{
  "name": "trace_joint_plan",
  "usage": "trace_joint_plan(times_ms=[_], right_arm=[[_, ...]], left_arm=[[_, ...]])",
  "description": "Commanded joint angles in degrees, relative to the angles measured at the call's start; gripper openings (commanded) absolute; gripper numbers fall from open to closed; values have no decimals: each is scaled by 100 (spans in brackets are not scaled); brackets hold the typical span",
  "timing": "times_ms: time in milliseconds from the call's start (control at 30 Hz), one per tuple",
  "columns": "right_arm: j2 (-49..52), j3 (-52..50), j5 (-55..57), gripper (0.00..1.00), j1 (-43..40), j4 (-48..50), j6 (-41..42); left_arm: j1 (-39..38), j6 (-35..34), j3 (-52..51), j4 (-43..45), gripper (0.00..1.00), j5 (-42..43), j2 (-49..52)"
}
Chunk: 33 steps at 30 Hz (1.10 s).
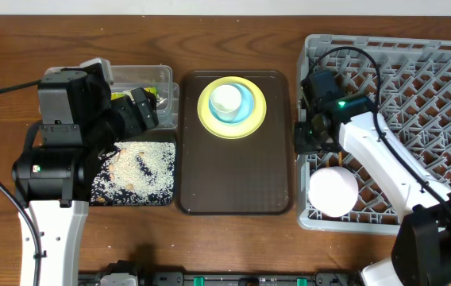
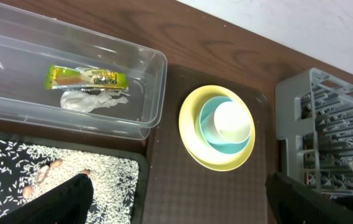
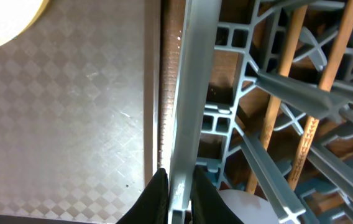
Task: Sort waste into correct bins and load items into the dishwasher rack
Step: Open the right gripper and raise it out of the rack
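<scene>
Two grippers logged: left gripper (image 2: 176, 186) gaped empty; right gripper (image 3: 176, 190) pinched rack (image 3: 192, 93) wall, likely wanting a square, firm bite.

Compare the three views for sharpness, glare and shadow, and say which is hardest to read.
Overhead view: even light, all sharp, though the white bowl is washed out. Left wrist view: crisp centre, mild glare on the clear tub, dark fingers blurred at the bottom edge. Right wrist view: hardest, too close to the rack wall, plate overexposed and soft.
</scene>
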Motion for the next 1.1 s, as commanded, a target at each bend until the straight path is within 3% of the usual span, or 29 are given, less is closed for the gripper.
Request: trace_joint_plan(times_ms=[0, 100, 200, 1067], right_arm=[[31, 20, -345, 10, 251, -22, 264], [31, 20, -378, 10, 367, -92, 369], [31, 20, -385, 1, 472, -107, 503], [28, 22, -765, 1, 511, -229, 986]], left_arm=[[26, 55, 50, 7, 92, -74, 31], [26, 55, 50, 7, 92, -74, 31], [26, 55, 50, 4, 92, -74, 31], [26, 55, 50, 7, 92, -74, 31]])
